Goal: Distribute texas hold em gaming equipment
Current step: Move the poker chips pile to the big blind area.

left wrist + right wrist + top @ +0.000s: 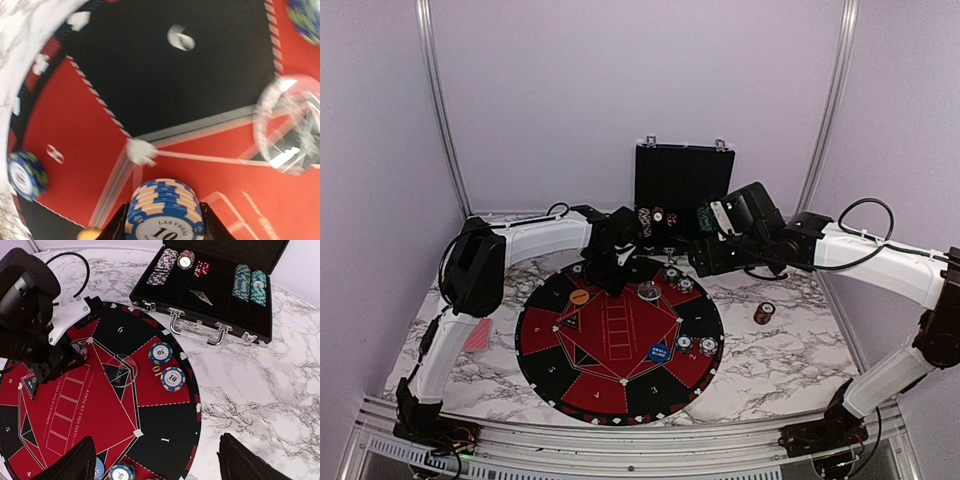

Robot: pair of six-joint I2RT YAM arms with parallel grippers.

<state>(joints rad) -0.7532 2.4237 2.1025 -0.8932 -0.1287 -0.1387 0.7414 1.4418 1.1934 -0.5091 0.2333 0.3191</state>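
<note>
The left tool is pinching a blue-and-cream poker chip stack over the round mat, on its red field; the right tool is hovering, spread wide, above the mat's rim.

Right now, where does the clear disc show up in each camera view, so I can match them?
Top view: the clear disc lies near the picture's centre, in the far half of the round mat.
Left wrist: at the right edge, about mid-height, blurred.
Right wrist: left of centre, on the mat's red part.
Shared landmark: the round mat, which is in all three views.
</note>
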